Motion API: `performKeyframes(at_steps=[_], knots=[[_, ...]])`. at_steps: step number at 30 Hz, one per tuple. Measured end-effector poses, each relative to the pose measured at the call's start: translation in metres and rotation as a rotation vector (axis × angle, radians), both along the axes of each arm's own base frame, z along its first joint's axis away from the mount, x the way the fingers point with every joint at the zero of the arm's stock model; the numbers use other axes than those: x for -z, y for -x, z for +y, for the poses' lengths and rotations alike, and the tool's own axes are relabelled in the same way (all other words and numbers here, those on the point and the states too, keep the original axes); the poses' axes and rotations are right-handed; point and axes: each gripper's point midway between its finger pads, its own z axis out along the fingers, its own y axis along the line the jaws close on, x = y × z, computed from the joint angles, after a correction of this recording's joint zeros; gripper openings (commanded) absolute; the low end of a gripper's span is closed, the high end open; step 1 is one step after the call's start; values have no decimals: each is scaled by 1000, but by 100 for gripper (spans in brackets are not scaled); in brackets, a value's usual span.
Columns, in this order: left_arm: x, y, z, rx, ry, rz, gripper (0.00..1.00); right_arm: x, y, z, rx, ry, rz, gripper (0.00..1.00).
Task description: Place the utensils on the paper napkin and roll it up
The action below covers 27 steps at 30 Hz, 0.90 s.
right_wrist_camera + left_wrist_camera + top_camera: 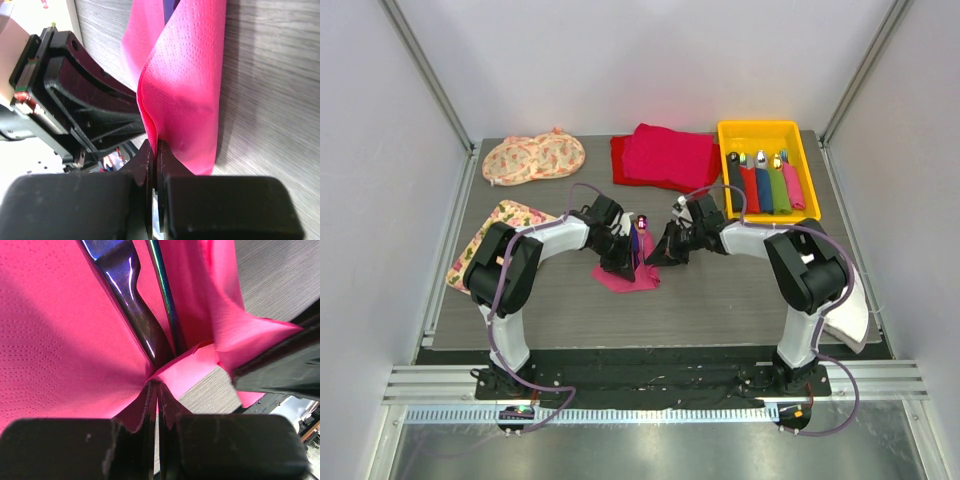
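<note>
Paper napkin (pixel 625 278) lies near the middle of the table (pixel 720 300), a little toward its near edge, between the two arms, with part of it raised and folded over. It is a thin, bright pink sheet with a fine dotted emboss, creased where it is pinched. I judge it very light, limp and easy to tear, so it is best taken by an edge or corner with a gentle pull, not dragged against the weight lying in it. The left gripper (pixel 157 390) has its jaws pressed together on a puckered fold of the paper just below the handles. The right gripper (pixel 154 150) likewise has its jaws closed on the doubled edge of the sheet, which stands up from the table top. The utensils (pixel 135 310) rest inside the fold, slim, dark blue-purple and glossy with an iridescent sheen. They look stiff and slick, likely to slide out of an open end if the roll tilts.
</note>
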Motion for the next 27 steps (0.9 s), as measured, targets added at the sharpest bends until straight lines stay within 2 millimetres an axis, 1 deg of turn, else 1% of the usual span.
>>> performKeyframes(at_steps=[5,16,18,23,27], knots=[[0,0,0,0,0,0,7,6,-1,9,15,-26,38,1],[0,0,0,-1,1,0,7,7,-4,30,31,-92,67,1],[0,-1,0,-2,3,1,8,9,-3,32,32,-94,75,1],[-2,-3,5,-32,17,5,13,17,-2,32,31,-84,82,1],[-13,-5,9,-60,44,-14,17,27,-2,28,32,-50,79,1]])
